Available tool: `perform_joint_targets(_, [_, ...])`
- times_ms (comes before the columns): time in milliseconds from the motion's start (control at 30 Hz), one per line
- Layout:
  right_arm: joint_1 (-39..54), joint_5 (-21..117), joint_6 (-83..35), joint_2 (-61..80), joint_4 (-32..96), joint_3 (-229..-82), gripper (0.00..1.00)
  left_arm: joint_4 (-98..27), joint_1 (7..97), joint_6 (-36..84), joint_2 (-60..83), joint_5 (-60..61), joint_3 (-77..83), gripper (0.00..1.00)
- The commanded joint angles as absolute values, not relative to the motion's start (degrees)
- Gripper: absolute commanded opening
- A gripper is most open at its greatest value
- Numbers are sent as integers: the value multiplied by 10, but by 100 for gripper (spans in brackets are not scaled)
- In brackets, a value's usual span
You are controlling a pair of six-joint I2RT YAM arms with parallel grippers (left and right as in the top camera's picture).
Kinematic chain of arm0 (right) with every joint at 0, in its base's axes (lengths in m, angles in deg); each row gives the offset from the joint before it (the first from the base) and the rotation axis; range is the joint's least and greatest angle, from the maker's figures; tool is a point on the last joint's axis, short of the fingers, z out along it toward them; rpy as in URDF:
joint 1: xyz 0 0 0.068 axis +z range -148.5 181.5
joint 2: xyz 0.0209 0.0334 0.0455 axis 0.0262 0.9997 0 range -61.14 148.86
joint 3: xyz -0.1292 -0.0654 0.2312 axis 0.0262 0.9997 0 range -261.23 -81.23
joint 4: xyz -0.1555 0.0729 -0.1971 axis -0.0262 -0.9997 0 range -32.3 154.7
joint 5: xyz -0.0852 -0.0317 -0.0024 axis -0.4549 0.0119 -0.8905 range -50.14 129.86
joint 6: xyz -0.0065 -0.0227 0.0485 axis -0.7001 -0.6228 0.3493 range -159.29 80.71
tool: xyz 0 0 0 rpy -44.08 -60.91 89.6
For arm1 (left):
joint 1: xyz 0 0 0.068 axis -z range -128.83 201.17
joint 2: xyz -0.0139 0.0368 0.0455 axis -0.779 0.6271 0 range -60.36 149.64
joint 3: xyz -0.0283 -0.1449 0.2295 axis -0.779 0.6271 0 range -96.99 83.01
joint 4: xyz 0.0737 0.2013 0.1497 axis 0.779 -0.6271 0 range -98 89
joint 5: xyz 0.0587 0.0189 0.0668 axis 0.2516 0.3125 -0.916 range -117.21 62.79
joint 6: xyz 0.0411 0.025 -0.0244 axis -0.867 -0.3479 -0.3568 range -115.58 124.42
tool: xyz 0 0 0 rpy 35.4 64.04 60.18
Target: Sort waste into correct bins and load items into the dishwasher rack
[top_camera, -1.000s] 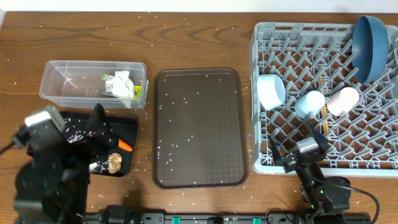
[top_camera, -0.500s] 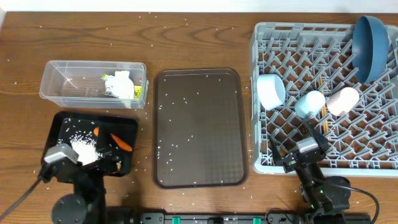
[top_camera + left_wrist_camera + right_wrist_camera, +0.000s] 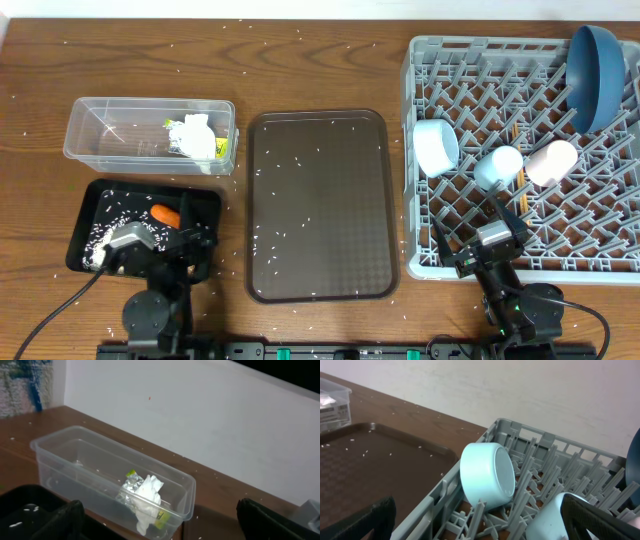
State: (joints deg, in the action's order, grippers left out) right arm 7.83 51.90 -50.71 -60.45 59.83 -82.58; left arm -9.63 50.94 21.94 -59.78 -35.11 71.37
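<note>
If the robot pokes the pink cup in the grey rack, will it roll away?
The pink cup lies on its side, so its round wall would probably let it roll a little. Upright pegs of the grey rack would likely stop it soon. It looks smooth, so maybe slippery.

Wooden table (image 3: 320, 60): brown tray (image 3: 320, 200) at centre; clear tub (image 3: 110, 135) at 10 o'clock; black tray (image 3: 82, 218) at 8 o'clock; grey rack (image 3: 425, 60) at 3 o'clock. Rice grains (image 3: 222, 26) scattered over the wood.
</note>
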Motion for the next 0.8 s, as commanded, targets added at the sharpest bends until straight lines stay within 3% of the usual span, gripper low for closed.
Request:
perform_joint_targets(0, [69,523,-501,-608,599,-823,99,-60,507,214,-602,-349,762,98])
perform_joint_targets(200, [69,523,-501,-608,599,-823,99,-13,507,223,-602,-349,826,98])
perform_joint_targets(767, [69,523,-501,-608,599,-823,99,-22,507,225,-601,-347,828,98])
